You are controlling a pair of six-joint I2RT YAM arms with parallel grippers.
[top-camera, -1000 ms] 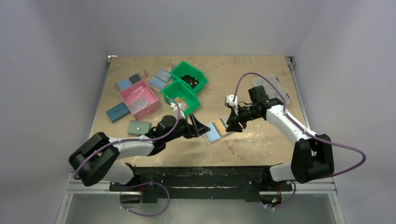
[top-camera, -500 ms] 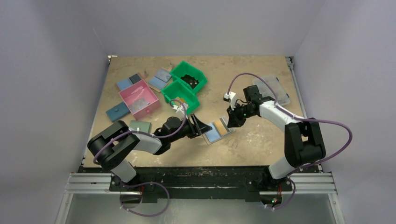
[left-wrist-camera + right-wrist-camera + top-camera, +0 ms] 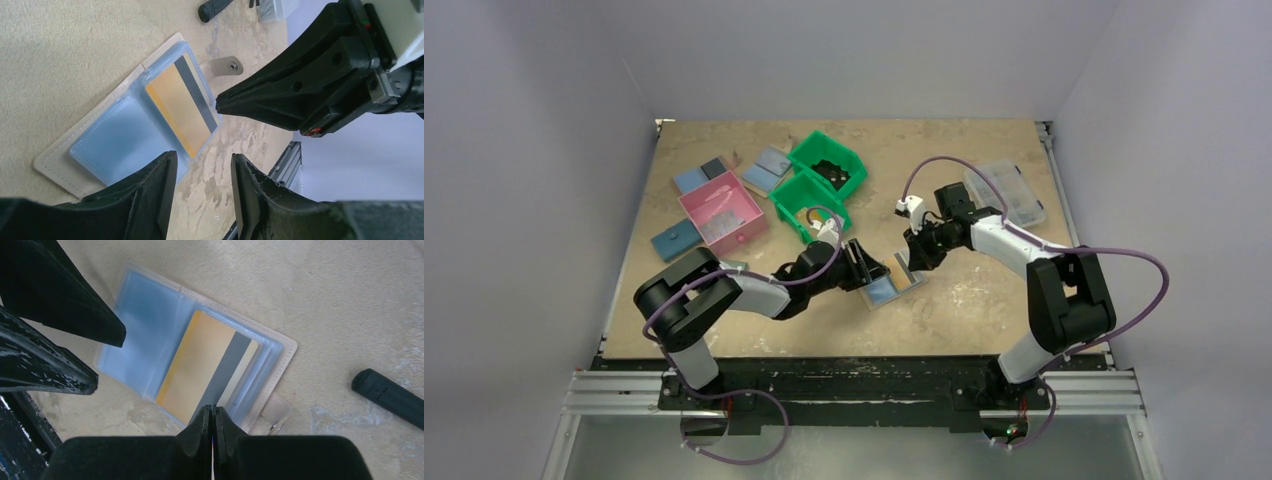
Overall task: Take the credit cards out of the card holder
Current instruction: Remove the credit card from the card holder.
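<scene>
Black fingers of my right gripper (image 3: pixel 212 415) have just snapped together from half-open; they now meet, fully closed, at the edge of the yellow-orange card (image 3: pixel 195 365) showing in the card holder (image 3: pixel 140 335). Whether that edge is pinched between them I cannot tell. My left gripper (image 3: pixel 204 159) has slid in to the holder's opposite, light-blue end and narrowed, yet its jaws stand apart, holding nothing. The holder lies open and flat on the table (image 3: pixel 350 290); I judge the pull is about to begin, with no card out yet
</scene>
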